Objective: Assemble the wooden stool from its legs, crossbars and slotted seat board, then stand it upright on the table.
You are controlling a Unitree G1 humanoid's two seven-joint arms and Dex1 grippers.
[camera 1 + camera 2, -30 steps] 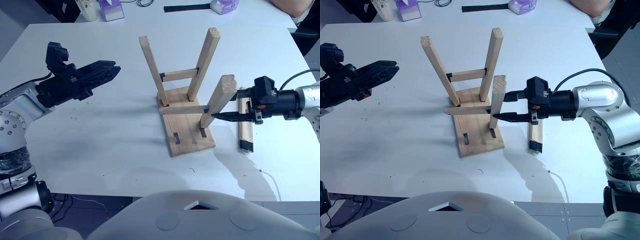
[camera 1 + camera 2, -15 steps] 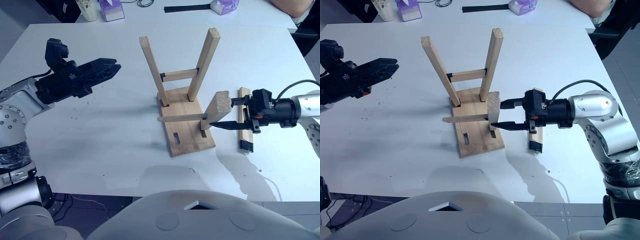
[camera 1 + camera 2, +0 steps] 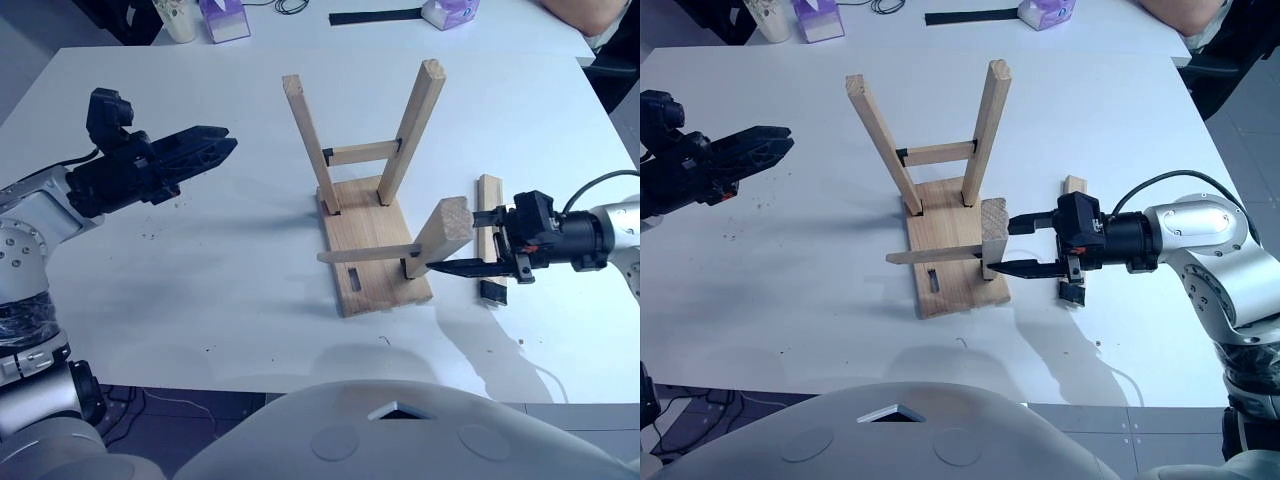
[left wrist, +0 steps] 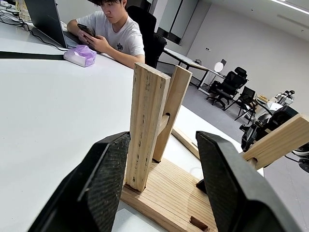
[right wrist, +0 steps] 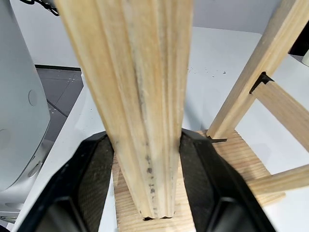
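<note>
The slotted seat board (image 3: pixel 356 225) lies flat on the white table. Two legs (image 3: pixel 308 140) (image 3: pixel 408 130) stand up from it, joined by a crossbar (image 3: pixel 362 152). A third leg (image 3: pixel 442 230) leans over the board's right edge, its own crossbar (image 3: pixel 365 254) pointing left above the board. My right gripper (image 3: pixel 450 242) is shut on this leg; its fingers (image 5: pixel 96 183) flank the wood. A fourth leg (image 3: pixel 489 195) lies on the table behind that gripper, partly hidden. My left gripper (image 3: pixel 215 148) hangs open over the table's left, apart from the stool, fingers (image 4: pixel 104 188) spread.
Two tissue packs (image 3: pixel 222 18) (image 3: pixel 447 10), a cup (image 3: pixel 178 18) and a black strip (image 3: pixel 373 16) lie along the table's far edge. A thin cable (image 3: pixel 540 360) trails near the front right edge. Bare tabletop lies between my left gripper and the board.
My right gripper has drawn the third leg a little toward me and tilted it; its crossbar end has come away from the standing leg and dropped lower. The left gripper barely shifted.
</note>
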